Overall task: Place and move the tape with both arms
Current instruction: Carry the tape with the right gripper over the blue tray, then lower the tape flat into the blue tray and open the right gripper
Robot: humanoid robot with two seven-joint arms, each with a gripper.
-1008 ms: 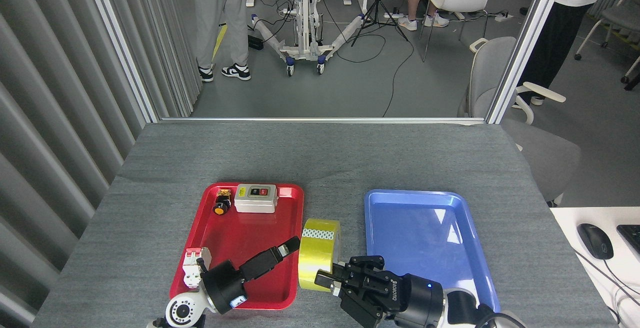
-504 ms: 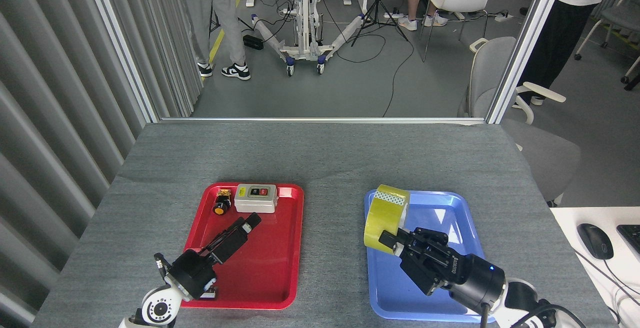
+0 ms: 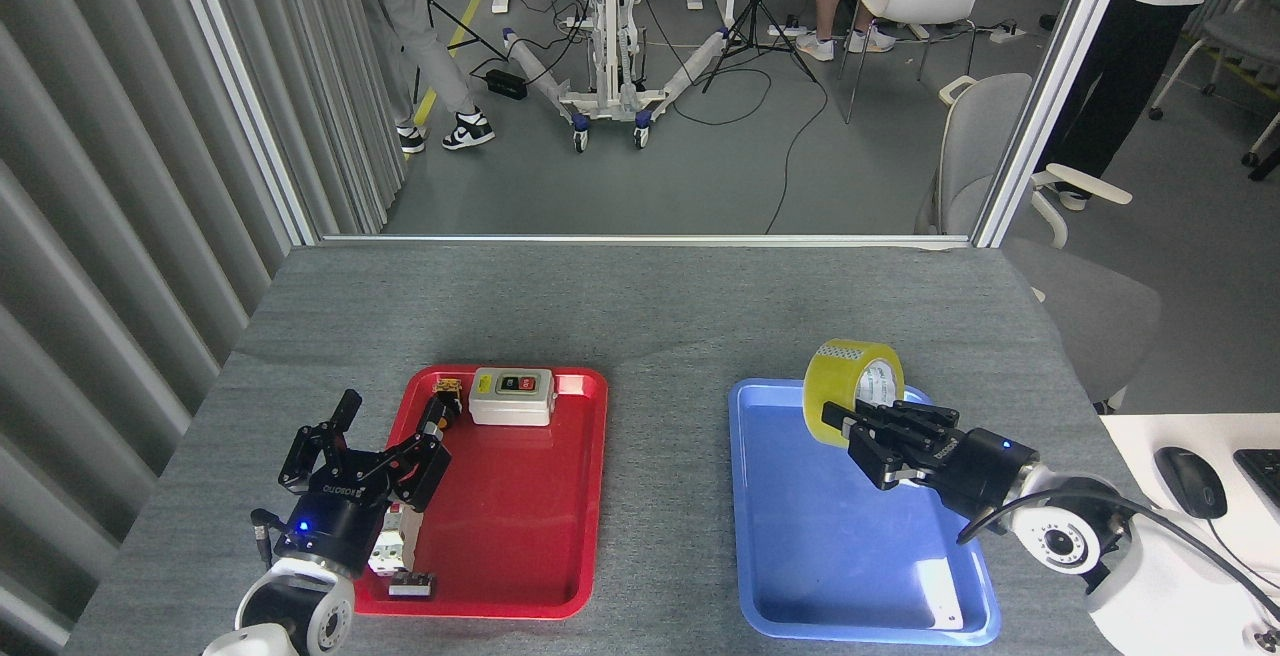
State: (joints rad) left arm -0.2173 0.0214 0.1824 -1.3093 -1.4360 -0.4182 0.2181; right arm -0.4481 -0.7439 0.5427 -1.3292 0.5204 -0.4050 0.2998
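A: Where is the tape point(image 3: 852, 388)?

B: In the right gripper point(image 3: 866, 428), held up on edge over the far right corner of the blue tray point(image 3: 800, 546). The yellow roll stands at the gripper's far end, its open core with the white inner ring turned toward the right.

A: How do the jaws sit on it?

B: The black fingers point(image 3: 880, 417) reach in from the near right and pinch the roll's near lower part. At least one finger seems to pass into the core while the others lie against the outer yellow face, so the roll's wall is between them. Most of the roll rises clear above and beyond the fingertips.

A: Is it touching the tray?

B: I cannot tell; its lower edge overlaps the tray's far rim in the head view, and the fingers hide the bottom.

A: And the left gripper point(image 3: 345, 441)?

B: It holds nothing. Its fingers are spread wide, pointing away from the robot, at the left edge of the red tray point(image 3: 520, 546). One fingertip lies near the small black push button point(image 3: 445, 404) at the tray's far left.

A: What else is in that tray?

B: A grey switch box point(image 3: 512, 396) beside the button, and a small white part point(image 3: 392, 548) just below the left gripper.
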